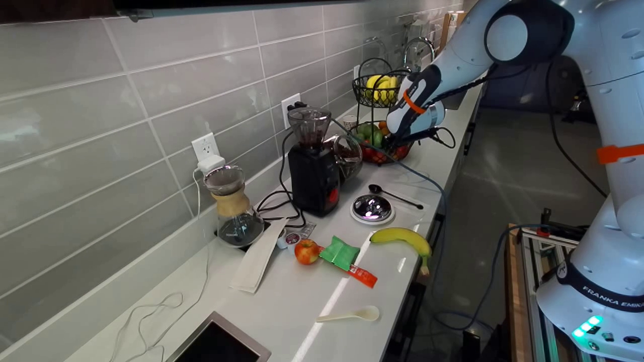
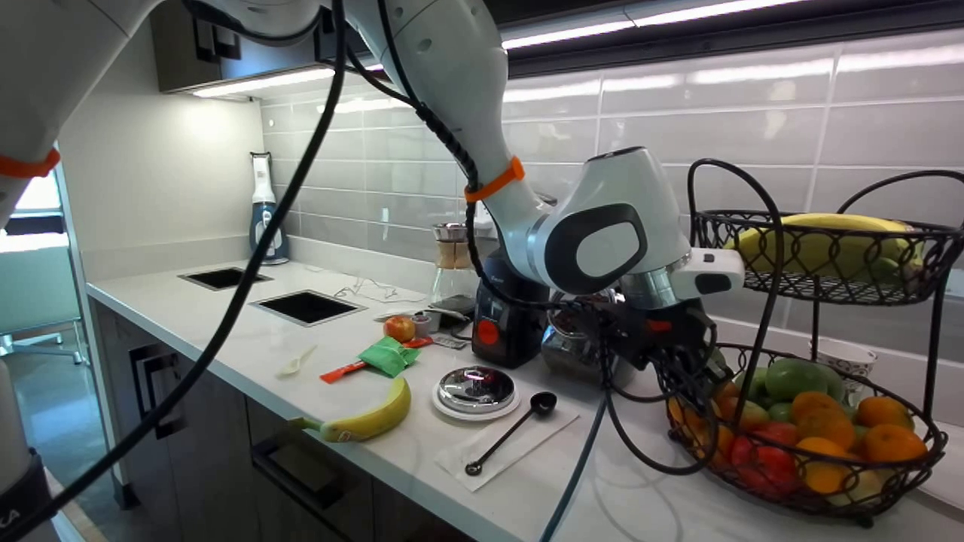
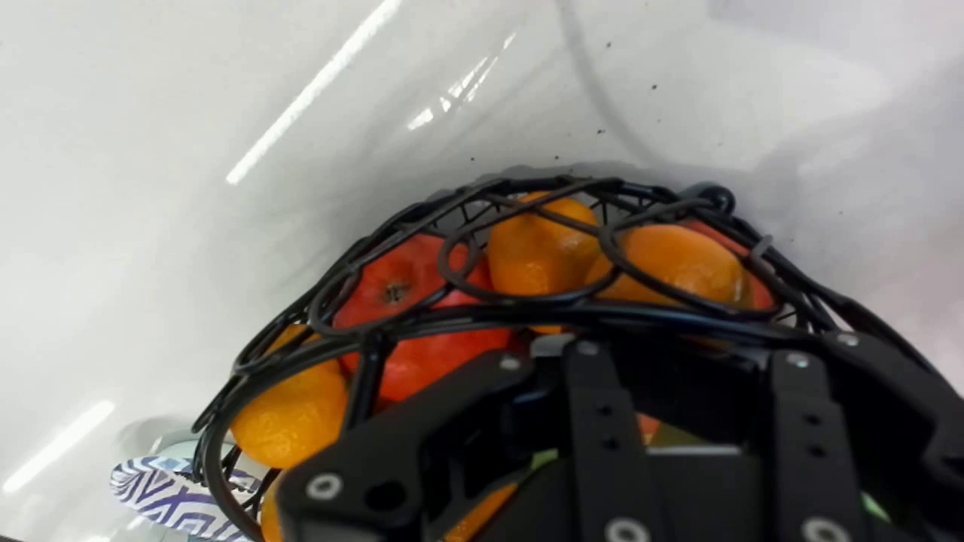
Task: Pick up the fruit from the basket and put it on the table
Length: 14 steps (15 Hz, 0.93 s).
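In an exterior view, round orange fruits (image 2: 827, 427) lie right of the black claw (image 2: 712, 369) in the black wire basket (image 2: 836, 293); spread or pinching, I can't tell.

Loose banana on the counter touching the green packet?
Apart: in an exterior view, white countertop shows between the banana and the green packet.

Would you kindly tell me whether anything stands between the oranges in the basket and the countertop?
Yes: the lower black wire basket itself; its rim and looped side stand between the oranges and the white countertop, so one probably must be lifted over, and the upper tier overhead may limit that lift.
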{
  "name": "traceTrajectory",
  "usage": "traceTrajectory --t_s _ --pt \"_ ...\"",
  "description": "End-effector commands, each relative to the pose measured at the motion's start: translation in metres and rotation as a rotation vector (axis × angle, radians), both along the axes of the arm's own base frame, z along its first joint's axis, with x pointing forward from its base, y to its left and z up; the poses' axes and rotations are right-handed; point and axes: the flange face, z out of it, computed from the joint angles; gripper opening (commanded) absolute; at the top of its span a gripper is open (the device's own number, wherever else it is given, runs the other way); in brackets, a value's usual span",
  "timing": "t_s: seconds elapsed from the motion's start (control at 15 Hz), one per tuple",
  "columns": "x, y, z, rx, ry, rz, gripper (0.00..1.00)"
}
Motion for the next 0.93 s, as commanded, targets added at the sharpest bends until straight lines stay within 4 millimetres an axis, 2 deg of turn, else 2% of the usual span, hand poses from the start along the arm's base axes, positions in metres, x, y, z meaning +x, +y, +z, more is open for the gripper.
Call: traceTrajectory --t_s 0.0,0.4,0.47,0.53,0.67,0.73,0.87 --pt "-0.001 0.002 -0.006 0.025 0.026 -0.010 0.00" --pt "-0.006 0.008 0.011 0.049 0.016 -0.009 0.00" --pt "-0.006 0.009 0.013 0.050 0.013 -0.011 0.04" --pt "-0.006 0.009 0.016 0.053 0.010 -0.012 0.27" --pt "-0.006 0.011 0.022 0.053 -0.006 -0.016 0.31" --pt "-0.006 0.012 0.025 0.049 -0.019 -0.016 0.36" --pt "-0.009 0.013 0.027 0.048 -0.019 -0.015 0.53"
